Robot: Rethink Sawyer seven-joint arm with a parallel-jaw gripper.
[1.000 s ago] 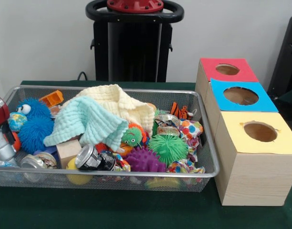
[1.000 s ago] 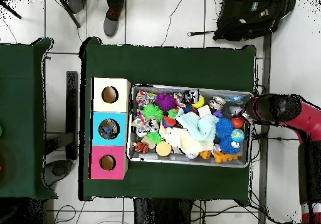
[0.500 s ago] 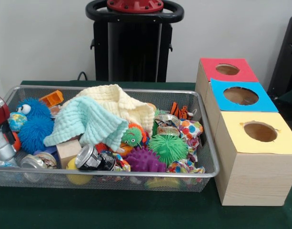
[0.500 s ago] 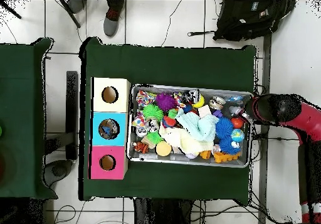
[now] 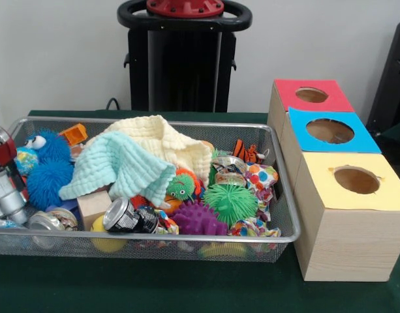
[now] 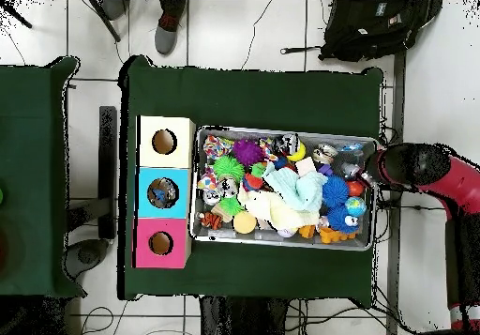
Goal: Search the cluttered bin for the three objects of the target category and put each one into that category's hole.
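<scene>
A wire mesh bin holds a heap of toys. In it lie a green spiky ball, a purple spiky ball, a blue fuzzy ball, a crushed can, a wooden block, a mint cloth and a cream cloth. My gripper is low at the bin's left end, beside the blue fuzzy ball. In the overhead view my arm reaches over the bin's right end. Three boxes with holes stand beside the bin: red-topped, blue-topped, yellow-topped.
A second can lies near the gripper, and an orange toy sits at the bin's back left. Overhead, a black bag and a person's shoe are on the floor beyond the green table.
My gripper has shifted slightly further in over the bin's end. The blue fuzzy toys beside it have been nudged a little. The small globe ball has shifted a little too.
</scene>
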